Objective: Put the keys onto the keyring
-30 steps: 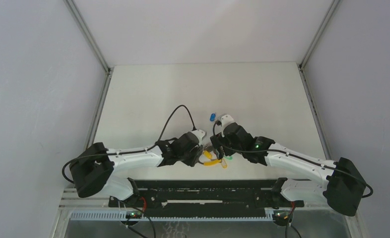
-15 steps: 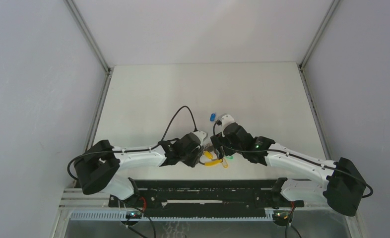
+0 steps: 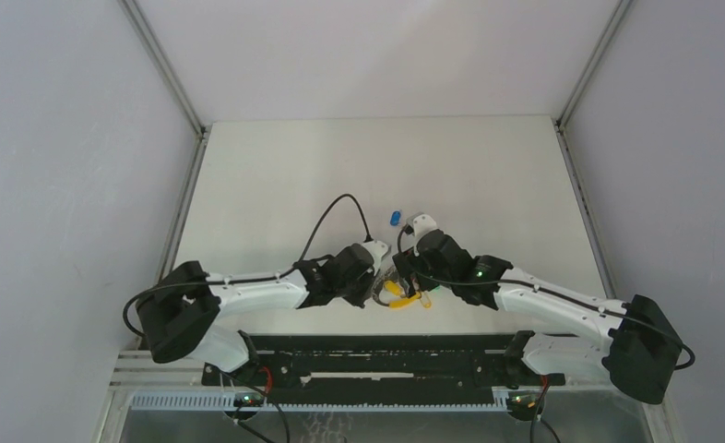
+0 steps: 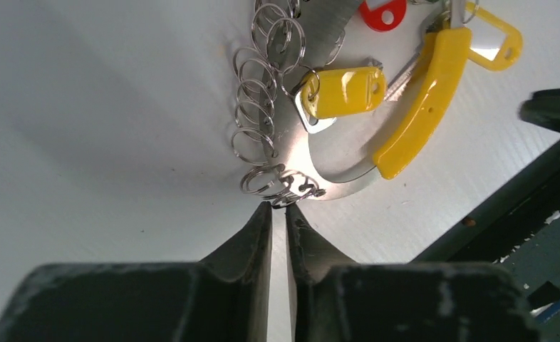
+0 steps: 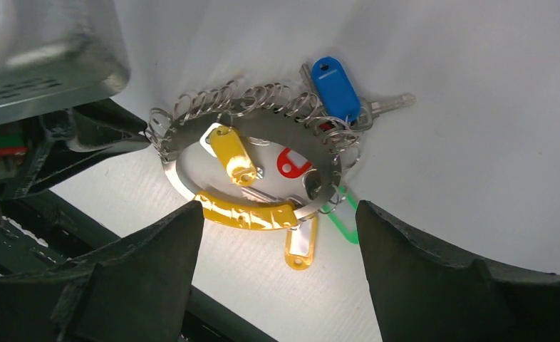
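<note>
from above, my left gripper [image 3: 378,282] and right gripper [image 3: 403,280] meet over the keyring [image 3: 398,295] near the table's [image 3: 294,175] front edge. one blue key [image 3: 395,218] lies apart, farther out.

left wrist: my fingers [image 4: 259,235] are nearly together with a thin slit between, tips touching the keyring's coiled end. whether they pinch it i cannot tell.

right wrist: my jaws stand wide, straddling the keyring, with a yellow key [image 5: 233,153] and a red key [image 5: 291,162] inside its loop.

The keyring [image 5: 249,212] lies on the table [image 3: 294,175] between my two grippers, with my left gripper [image 4: 278,214] at its left end and my right gripper [image 5: 278,208] astride it. Several keys [image 5: 234,155] lie within the loop and across its rim; a lone key [image 3: 395,218] lies apart, farther back
</note>
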`<state>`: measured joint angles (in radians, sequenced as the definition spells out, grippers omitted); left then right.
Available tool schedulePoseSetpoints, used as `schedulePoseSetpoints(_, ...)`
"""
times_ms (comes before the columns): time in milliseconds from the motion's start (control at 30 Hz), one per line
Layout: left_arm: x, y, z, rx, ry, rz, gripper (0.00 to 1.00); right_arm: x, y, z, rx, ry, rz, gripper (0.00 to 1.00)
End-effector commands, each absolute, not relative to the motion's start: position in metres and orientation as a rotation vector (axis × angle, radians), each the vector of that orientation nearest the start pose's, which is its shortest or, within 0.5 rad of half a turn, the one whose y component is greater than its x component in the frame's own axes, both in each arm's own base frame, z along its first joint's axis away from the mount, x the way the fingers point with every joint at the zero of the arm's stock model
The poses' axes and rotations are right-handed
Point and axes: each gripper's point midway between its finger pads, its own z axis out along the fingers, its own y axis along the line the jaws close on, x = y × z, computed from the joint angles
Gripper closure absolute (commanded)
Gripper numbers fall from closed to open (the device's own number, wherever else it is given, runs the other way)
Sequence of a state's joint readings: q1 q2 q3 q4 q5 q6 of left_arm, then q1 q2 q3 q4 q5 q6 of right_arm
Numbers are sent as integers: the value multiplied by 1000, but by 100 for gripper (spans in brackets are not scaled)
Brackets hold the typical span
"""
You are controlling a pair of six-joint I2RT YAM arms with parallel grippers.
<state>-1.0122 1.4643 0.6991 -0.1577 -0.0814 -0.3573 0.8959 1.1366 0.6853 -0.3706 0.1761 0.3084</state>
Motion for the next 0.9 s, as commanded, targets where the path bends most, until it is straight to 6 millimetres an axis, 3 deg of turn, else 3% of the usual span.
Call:
schedulePoseSetpoints(0, 189, -295, 69, 797, 2253, -531, 88, 205, 219, 105, -596, 2274, 376, 21)
schedulePoseSetpoints(100, 196, -287, 83, 779, 2204, -492, 99, 205, 221, 110, -605, 2257, 400, 22)
schedulePoseSetpoints(300, 197, -285, 106, 767, 2143, -514, 99, 204, 228, 123, -647, 2194, 468, 25)
schedulePoseSetpoints(467, 198, -267, 89, 728, 2195, -443, 89, 193, 239, 126, -709, 2133, 580, 24)
schedulePoseSetpoints(633, 199, -251, 80, 561, 2257, -529, 81, 185, 255, 115, -798, 2122, 631, 25)
schedulePoseSetpoints(733, 200, -243, 80, 493, 2256, -572, 72, 180, 270, 108, -853, 2119, 690, 30)
schedulePoseSetpoints(867, 202, -235, 81, 434, 2252, -588, 65, 178, 288, 99, -934, 2120, 726, 46)
